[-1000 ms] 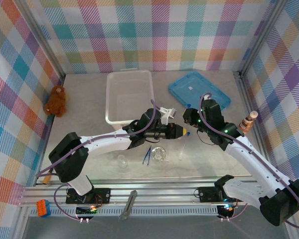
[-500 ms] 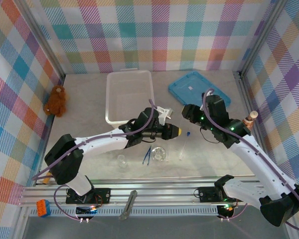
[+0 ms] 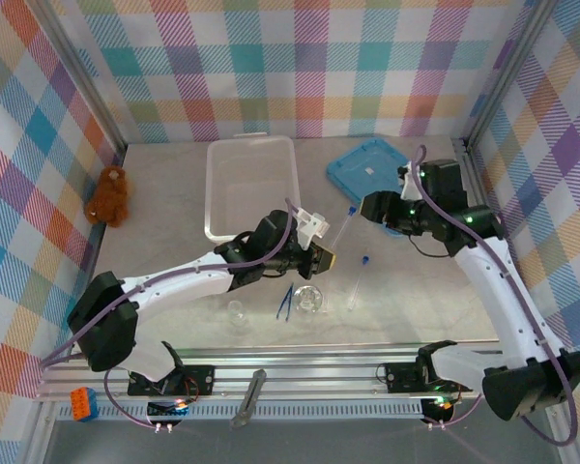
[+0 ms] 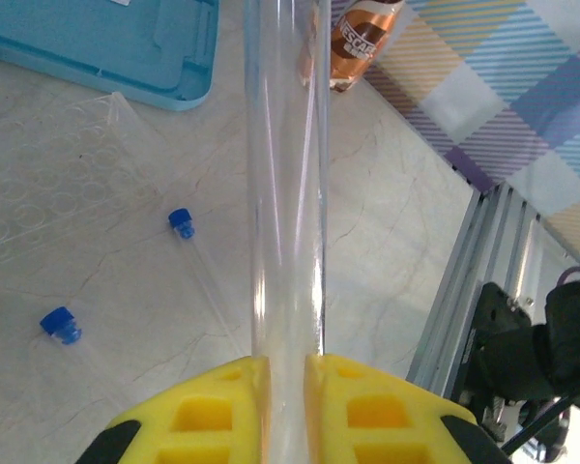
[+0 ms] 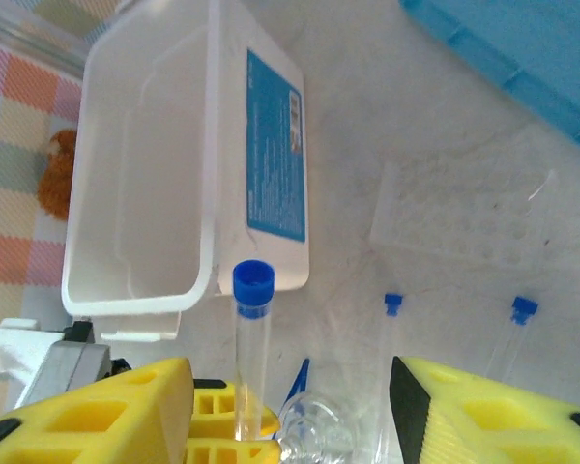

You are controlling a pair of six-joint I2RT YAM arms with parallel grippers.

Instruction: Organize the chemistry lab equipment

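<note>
Stowing judged in hand: blue-capped tube point(image 3: 340, 230), mid-frame, is being pinched by the left claw point(image 3: 325, 257); right claw point(image 3: 368, 206) is being presented spread. Handover to the right claw is being called for.

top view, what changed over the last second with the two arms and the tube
The right pincer drew back from the left pincer toward the blue lid and is open. The left pincer pulled back slightly, shut on a capped tube that now sticks out free. The tub, tweezers, flask and teddy bear stayed put.
</note>
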